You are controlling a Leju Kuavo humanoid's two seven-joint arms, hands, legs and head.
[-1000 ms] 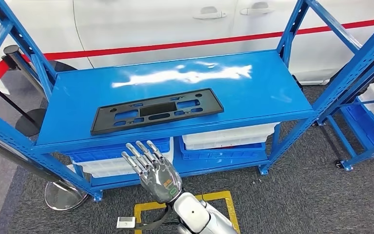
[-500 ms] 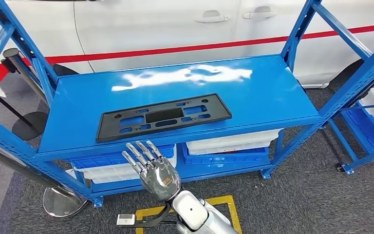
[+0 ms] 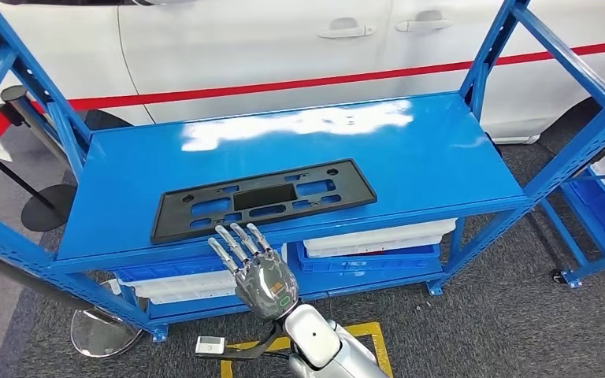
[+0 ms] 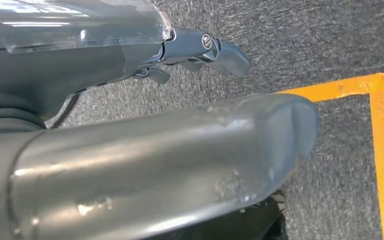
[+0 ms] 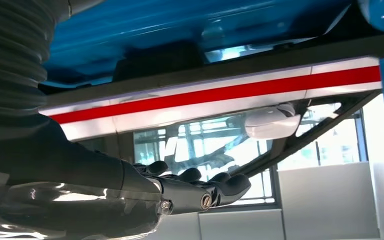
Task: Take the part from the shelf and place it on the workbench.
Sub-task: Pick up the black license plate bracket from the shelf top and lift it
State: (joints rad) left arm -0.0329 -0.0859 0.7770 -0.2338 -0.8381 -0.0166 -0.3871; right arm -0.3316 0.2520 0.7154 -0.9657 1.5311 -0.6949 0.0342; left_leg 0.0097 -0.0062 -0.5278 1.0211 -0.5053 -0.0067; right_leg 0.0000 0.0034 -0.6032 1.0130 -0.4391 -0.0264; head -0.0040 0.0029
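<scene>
Here the right hand (image 3: 261,272), fingers spread and empty, hovers before the shelf (image 3: 441,150) edge near the part (image 3: 264,198).

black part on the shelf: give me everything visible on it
The black part is a long, flat rectangular plate, matte and plastic-looking, with a dark solid panel at its middle and several slots and small holes through which the blue shows. It lies flat on the top deck of the blue shelf, near the front edge, slightly skewed to that edge. Nothing grips it: the right hand hovers just in front of it, fingers extended toward its front edge, contact not evident.
</scene>
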